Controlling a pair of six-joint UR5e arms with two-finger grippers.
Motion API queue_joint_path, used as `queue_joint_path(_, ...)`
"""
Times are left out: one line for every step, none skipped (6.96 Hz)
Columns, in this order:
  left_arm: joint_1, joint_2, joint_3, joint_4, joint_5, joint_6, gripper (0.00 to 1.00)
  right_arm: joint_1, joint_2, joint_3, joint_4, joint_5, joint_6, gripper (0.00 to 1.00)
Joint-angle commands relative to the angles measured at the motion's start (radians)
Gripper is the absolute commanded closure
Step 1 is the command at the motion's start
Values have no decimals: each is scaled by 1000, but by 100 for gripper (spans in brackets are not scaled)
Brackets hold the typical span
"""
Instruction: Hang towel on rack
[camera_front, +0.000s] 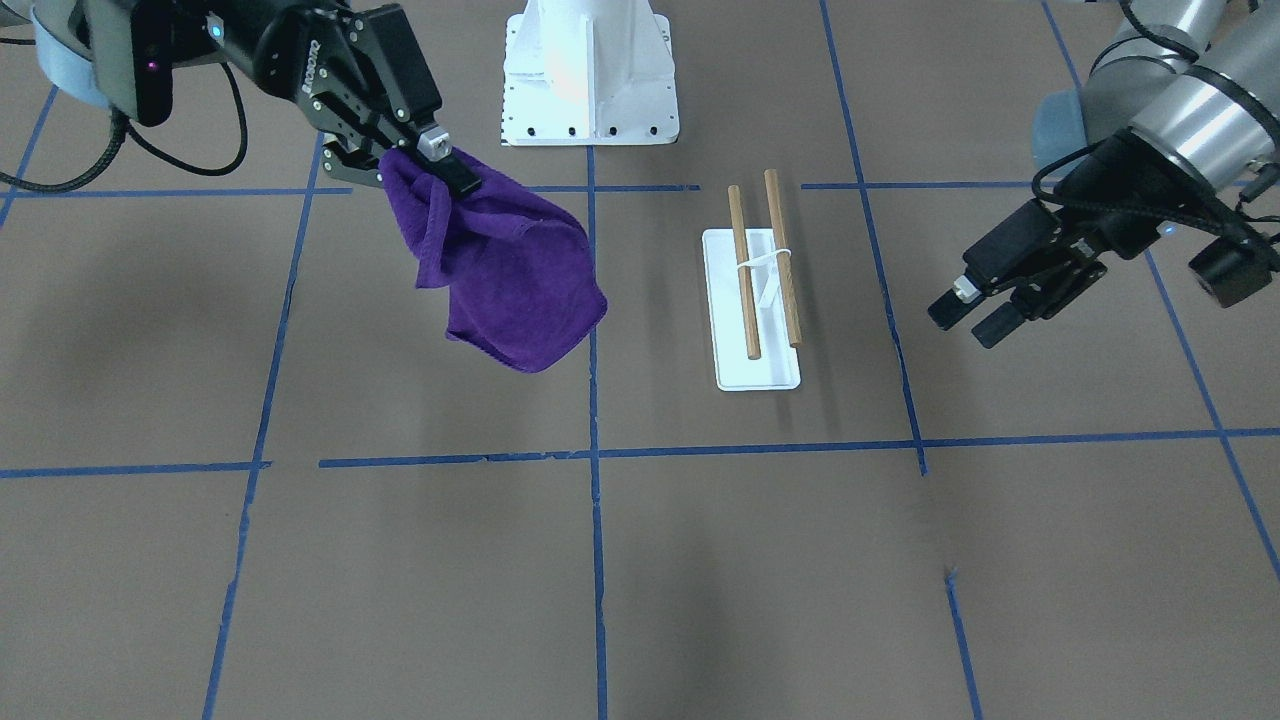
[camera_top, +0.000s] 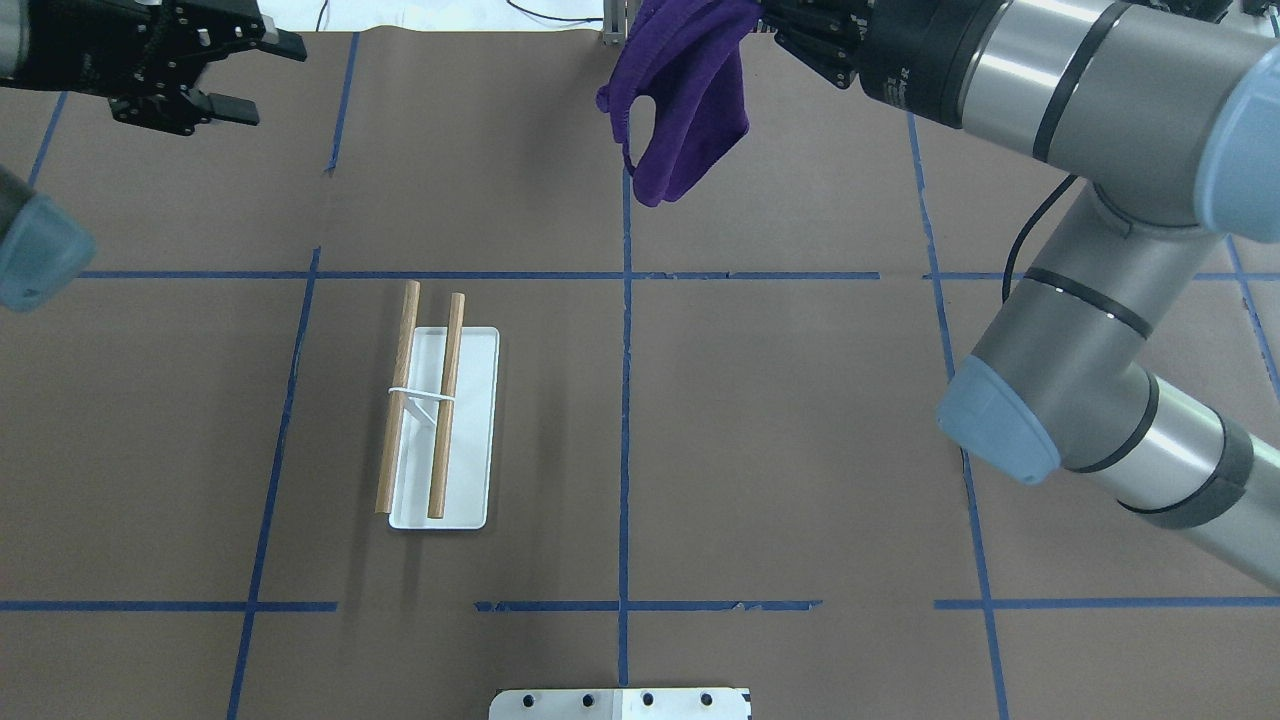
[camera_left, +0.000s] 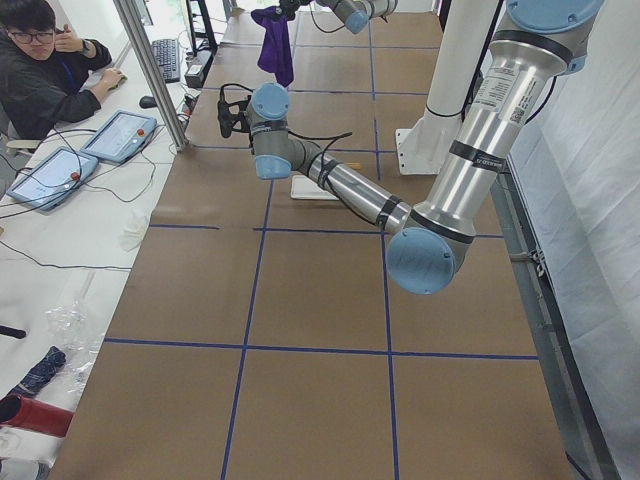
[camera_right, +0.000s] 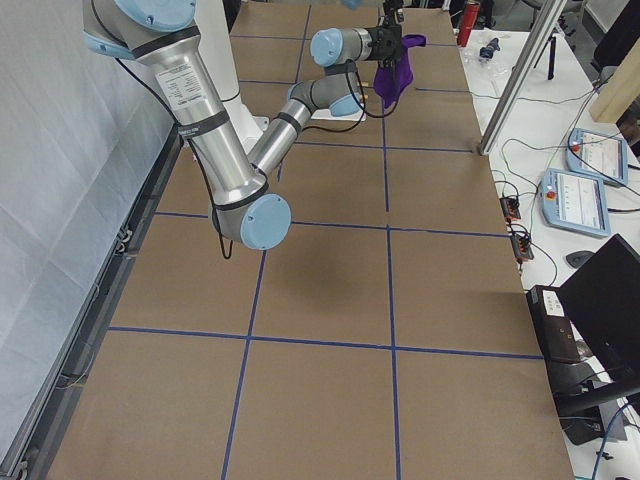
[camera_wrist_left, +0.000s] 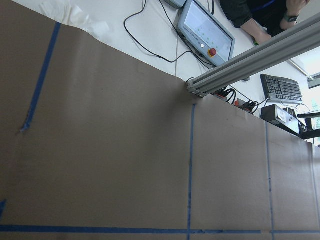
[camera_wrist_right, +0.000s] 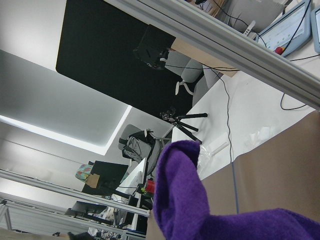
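Nearest you in the front-facing view is the brown tabletop (camera_front: 420, 600), ruled with blue tape lines (camera_front: 597, 560), along the operators' edge. Beyond it the rack (camera_front: 752, 300) stands on the robot's-left half, about midway between the operators' edge and the robot's edge. Its two dowels (camera_front: 744, 270) are bare and run from one of those edges toward the other. The right claw (camera_front: 440, 165) is clenched on a bunched fold of the purple towel (camera_front: 510, 290), which hangs free in the air over the right half, well apart from the rack. I judge it is held high so the cloth will clear the dowels when you carry it across. The left claw (camera_front: 975, 315) hovers past the rack toward the tabletop's left end, jaws spread and holding nothing, probably placed to catch or spread the loose hem. The white pedestal (camera_front: 590, 80) sits at the robot's edge. The overhead view shows the same layout: towel dangling from the right claw, rack untouched, left claw released. The two side views show the towel as a small purple drape lifted off the tabletop; from them alone I cannot tell either claw's state. The left wrist camera sees tabletop, tape and a control pendant (camera_wrist_left: 205, 32) past the operators' edge. The right wrist camera has towel filling its lower frame, so the grip sits at the cloth's top. Hanging is not yet begun.
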Motion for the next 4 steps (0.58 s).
queue_joint_path(78,-65,13,-18,23,-282,0,-82,35,18,3,-106,-1,100)
queue_joint_path(108,-87,12,-18,23,-377,0,-84,41,18,3,-109,-2,100)
queue_joint_path(130,-95,13,-17,23,-451,0,-85,43,16,5,-108,-6,100)
queue_joint_path(133,-99,12,-17,21,-542,0,-85,49,18,6,-108,-7,100)
